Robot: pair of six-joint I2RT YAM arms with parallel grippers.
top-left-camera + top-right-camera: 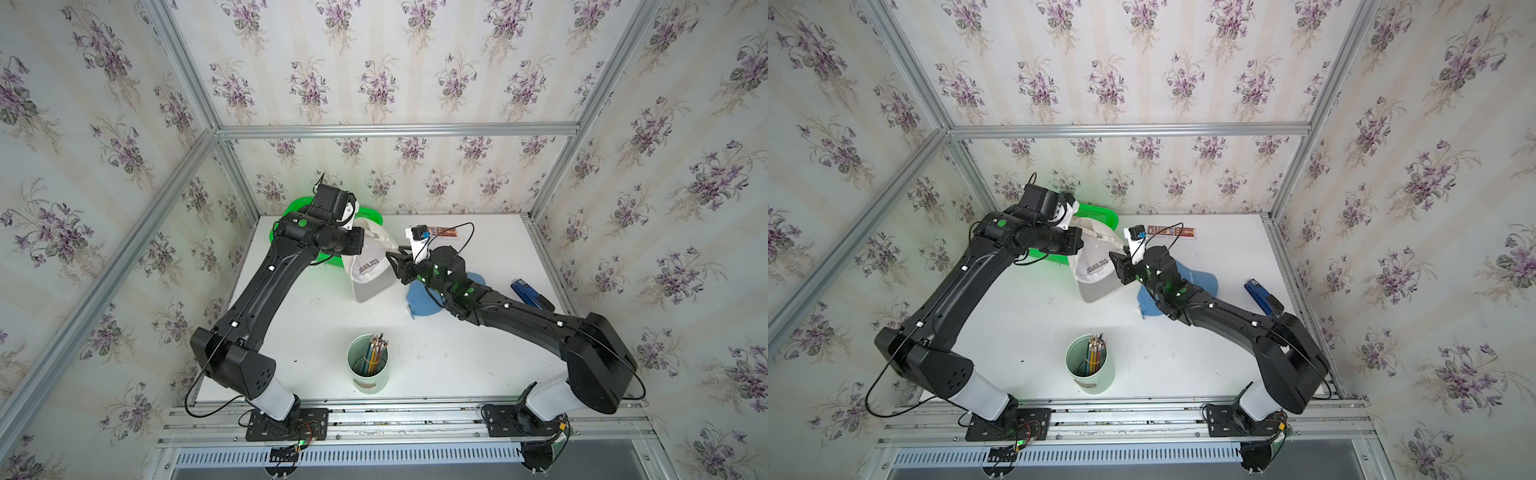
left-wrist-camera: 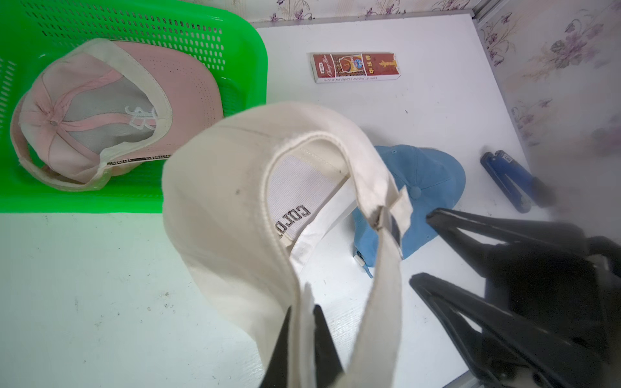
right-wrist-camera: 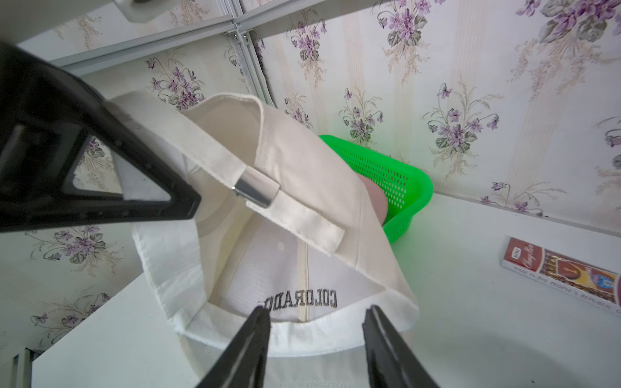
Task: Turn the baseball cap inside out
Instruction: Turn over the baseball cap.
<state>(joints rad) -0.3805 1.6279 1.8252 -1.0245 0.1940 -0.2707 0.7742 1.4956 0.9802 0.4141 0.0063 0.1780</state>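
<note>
The white cap point(image 2: 218, 218) is pinched by the left gripper point(image 2: 302, 310); at its 3 o'clock, the right gripper point(image 3: 317, 310) is held parted.

Probably a lab booth: aluminium frame point(image 1: 395, 129), wallpapered panels point(image 1: 374, 62), rail-mounted arms point(image 1: 257, 291).

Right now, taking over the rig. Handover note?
Left tool: shut on the white Colorado cap, at its rim beside the back strap; cap hangs from it.
Right tool: open at the cap's front rim, gripping nothing.
Pink cap: inside out in the green basket. Blue cap: right side out on the table, under the right arm.
Done: white cap lifted, lining with reversed lettering exposed.
Left: crown fully turned? Cannot tell; check, finish, then probably the blue cap.
</note>
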